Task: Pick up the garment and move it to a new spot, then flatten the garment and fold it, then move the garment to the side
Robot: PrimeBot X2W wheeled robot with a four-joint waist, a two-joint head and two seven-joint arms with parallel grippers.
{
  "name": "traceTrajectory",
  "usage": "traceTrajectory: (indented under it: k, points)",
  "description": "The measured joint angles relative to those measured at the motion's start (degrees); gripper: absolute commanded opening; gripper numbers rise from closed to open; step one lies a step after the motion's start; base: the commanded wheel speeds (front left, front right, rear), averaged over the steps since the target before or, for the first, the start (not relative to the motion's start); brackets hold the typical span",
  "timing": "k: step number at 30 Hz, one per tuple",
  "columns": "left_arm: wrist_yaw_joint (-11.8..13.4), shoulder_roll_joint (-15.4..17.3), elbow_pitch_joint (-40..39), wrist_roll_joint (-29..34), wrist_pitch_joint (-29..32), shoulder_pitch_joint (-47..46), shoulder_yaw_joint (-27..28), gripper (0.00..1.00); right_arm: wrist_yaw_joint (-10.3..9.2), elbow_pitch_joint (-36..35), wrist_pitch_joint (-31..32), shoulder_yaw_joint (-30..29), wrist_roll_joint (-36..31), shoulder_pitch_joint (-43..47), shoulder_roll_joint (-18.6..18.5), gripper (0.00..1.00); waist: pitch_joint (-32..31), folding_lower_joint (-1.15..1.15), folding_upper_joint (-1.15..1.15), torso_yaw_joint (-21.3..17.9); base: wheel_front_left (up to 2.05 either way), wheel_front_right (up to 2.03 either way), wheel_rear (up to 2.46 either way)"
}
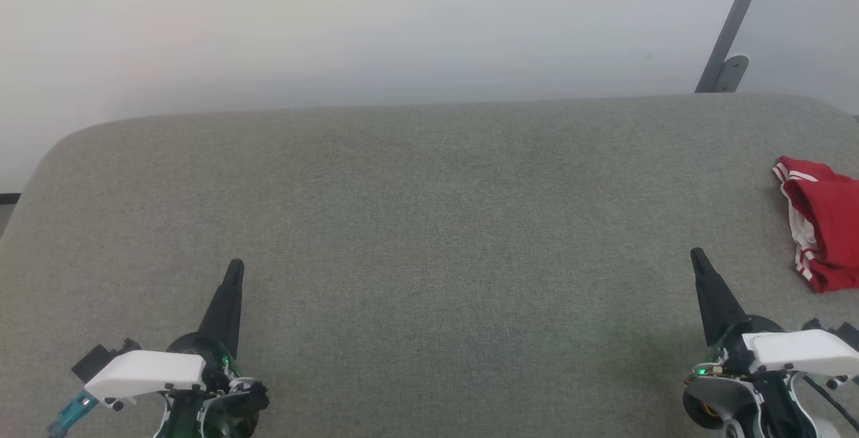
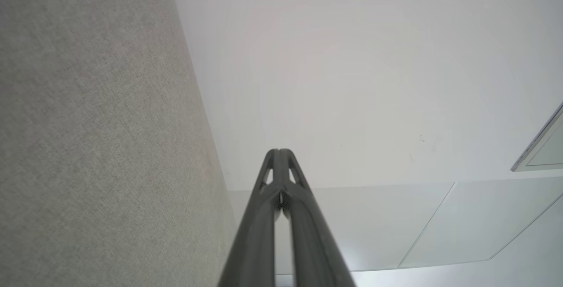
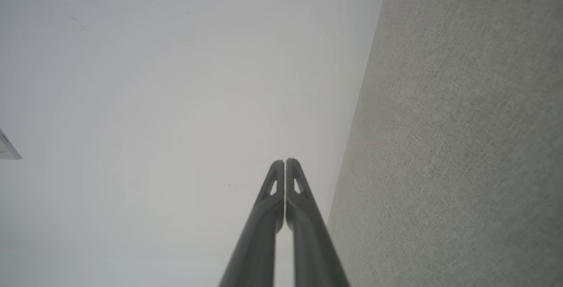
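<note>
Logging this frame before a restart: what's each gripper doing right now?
Left gripper: closed, holding nothing.
Right gripper: closed, holding nothing; the garment lies apart from it.

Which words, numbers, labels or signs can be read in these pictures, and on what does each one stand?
None can be read.
The red garment, lying at the right edge of the gray cloth-covered surface and partly cut off by the head view, shows only white-and-red striped trim; no number or label shows on it.
</note>
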Motion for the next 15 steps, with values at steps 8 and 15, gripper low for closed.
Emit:
traceTrajectory:
  k: [8,15]
  points:
    - [0.0,0.0,0.0,0.0,0.0,0.0,0.0,0.00,0.00,0.0,0.0,0.0,0.0,0.0,0.0,0.00,0.0,0.00,0.00,0.0,0.00,0.00,0.00]
    - [0.0,0.0,0.0,0.0,0.0,0.0,0.0,0.00,0.00,0.0,0.0,0.0,0.0,0.0,0.0,0.00,0.0,0.00,0.00,0.0,0.00,0.00,0.00]
